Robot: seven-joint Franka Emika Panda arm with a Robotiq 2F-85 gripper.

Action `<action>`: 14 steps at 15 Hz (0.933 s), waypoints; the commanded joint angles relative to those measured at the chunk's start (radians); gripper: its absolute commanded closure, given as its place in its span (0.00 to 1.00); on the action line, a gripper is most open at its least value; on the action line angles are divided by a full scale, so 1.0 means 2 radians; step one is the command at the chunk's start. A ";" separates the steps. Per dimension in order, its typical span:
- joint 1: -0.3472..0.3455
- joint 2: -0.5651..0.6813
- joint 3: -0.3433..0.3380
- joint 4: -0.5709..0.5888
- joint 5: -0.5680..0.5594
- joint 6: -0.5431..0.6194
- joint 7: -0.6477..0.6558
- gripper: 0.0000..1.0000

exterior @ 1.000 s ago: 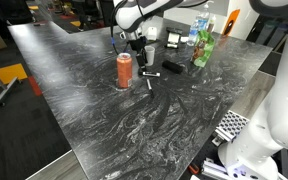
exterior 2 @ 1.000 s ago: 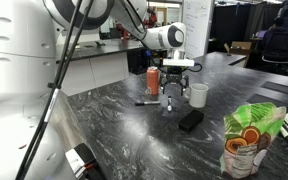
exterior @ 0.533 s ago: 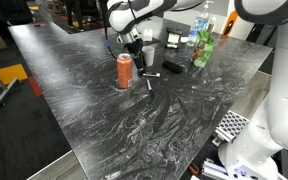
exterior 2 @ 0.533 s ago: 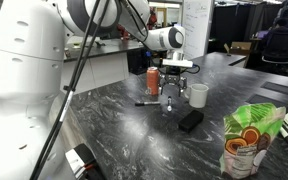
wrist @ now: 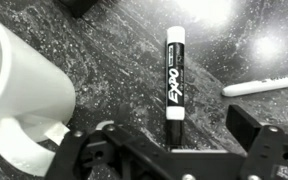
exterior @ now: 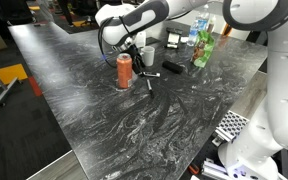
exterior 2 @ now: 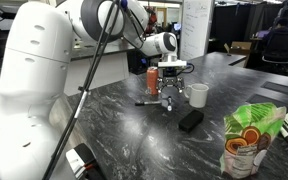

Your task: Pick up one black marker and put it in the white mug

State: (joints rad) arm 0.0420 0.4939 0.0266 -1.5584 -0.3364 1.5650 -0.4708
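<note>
gripper: the gripper (wrist: 172, 148) is hanging released just above the surface (exterior: 134, 130), its jaws standing wide apart and gripping nothing.
alignment: in the wrist view the jaws are sitting to either side of the marker's near end, so a pinch across the barrel is probably being lined up.
marker: the marker (wrist: 174, 75) is lying flat on the surface near the mug and apart from it, with nothing holding it.
mug: the mug (exterior 2: 198, 95) is standing upright with its mouth facing up, so it is looking ready to take a marker dropped in end first.
stage: i am judging that the grasp is not yet made and the lift and the carry to the mug are waiting.
marker form: it is showing as a slim, straight, smooth stick, with a dark printed middle, one white end and one black end.
mug form: it is looking glossy and white, with a rounded wall and a looped handle showing at the near side in the wrist view.
surface look: it is showing dark, swirled grey veining and a slight sheen, so a round barrel may be rolling easily on it.
neighbours: a pale marker (wrist: 259, 87) is lying off to one side, a can (exterior 2: 153, 80) is standing behind the gripper, and a block (exterior 2: 190, 119) is resting in front of the mug.
</note>
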 commanded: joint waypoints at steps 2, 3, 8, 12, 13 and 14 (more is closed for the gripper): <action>0.000 0.016 0.004 0.019 -0.016 -0.020 0.007 0.00; -0.002 0.018 0.004 0.020 -0.014 -0.021 0.005 0.00; -0.008 0.025 0.006 0.023 -0.006 -0.022 -0.006 0.26; -0.012 0.028 0.006 0.027 -0.002 -0.025 -0.012 0.56; -0.012 0.028 0.006 0.028 0.000 -0.028 -0.013 0.64; -0.012 0.029 0.006 0.030 -0.001 -0.030 -0.013 0.70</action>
State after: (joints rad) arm 0.0381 0.5238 0.0268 -1.5405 -0.3483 1.5392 -0.4717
